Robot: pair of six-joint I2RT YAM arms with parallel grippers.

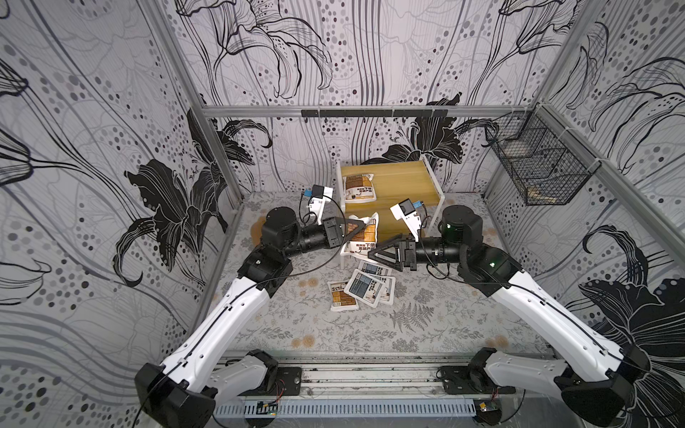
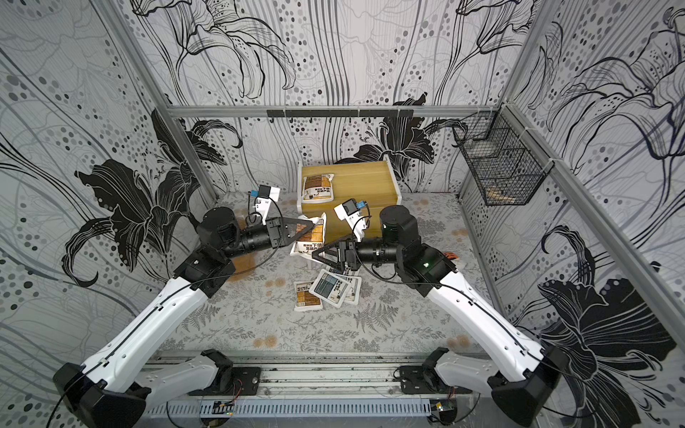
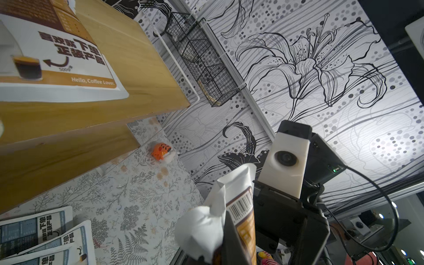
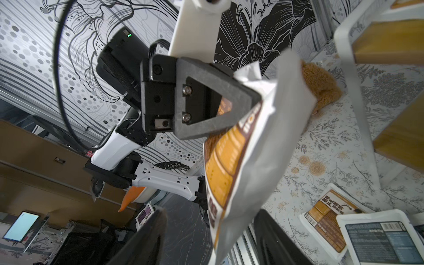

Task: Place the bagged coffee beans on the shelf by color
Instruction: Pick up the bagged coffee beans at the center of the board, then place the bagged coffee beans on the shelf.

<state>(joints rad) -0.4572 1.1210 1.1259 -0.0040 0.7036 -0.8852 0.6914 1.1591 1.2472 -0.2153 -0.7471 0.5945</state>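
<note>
In both top views the left gripper (image 1: 357, 224) is clamped on the upper end of a brown-orange pouch (image 1: 365, 239). The pouch hangs in the air just in front of the lower board of the shelf (image 2: 356, 178), near that board's left corner. The right gripper (image 1: 371, 255) sits at the pouch's bottom edge with its jaws spread; whether it touches cannot be told. The shelf is a stepped rack of smooth yellow wood boards on a thin white frame. A second brown-orange pouch (image 2: 318, 187) lies flat by the upper board's left edge. The table (image 1: 296, 326) wears a floral-print cloth. Near its middle, in front of the shelf, is a loose pile (image 1: 361, 289) of flat, pillow-like white pouches, with a grey-blue one on top.

In the left wrist view the held pouch's crumpled white film and barcode strip rise beside a black finger. Grey-blue pouches fan out on the cloth, and a small orange toy (image 3: 161, 151) lies past the shelf.

In the right wrist view the left gripper's matte black triangular finger pinches the creased top. The pouch dangles slack between the right gripper's two parted, blurred fingers (image 4: 146, 241), with brown plush (image 4: 321, 85) behind it.
</note>
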